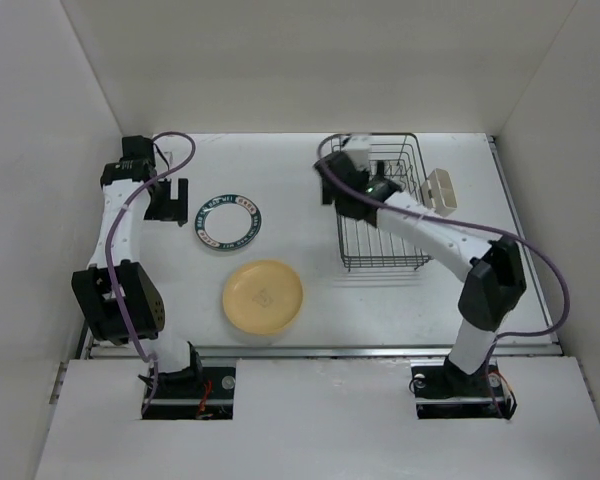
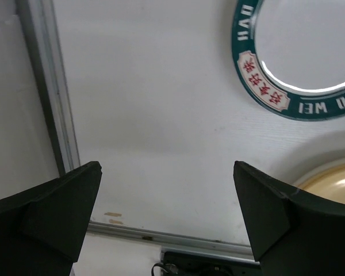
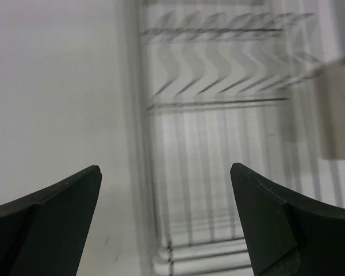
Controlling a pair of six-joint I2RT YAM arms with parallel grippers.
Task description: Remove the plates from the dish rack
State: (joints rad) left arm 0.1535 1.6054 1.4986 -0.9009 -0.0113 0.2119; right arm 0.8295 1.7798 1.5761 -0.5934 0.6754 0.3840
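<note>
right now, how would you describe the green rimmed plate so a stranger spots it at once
Find the dark wire dish rack at the back right, then look left to two plates lying flat. The green-rimmed plate is the one farther back. Its white centre and dark green lettered band set it apart from the plain yellow plate in front of it.

- The white plate is wearing a dark green rim band with white lettering and red characters.
- The other plate is showing plain yellow-tan.
- The dish rack is showing dark wire, and its caddy is looking beige.
- The surface is appearing white.
- The arms are showing white and black.
</note>
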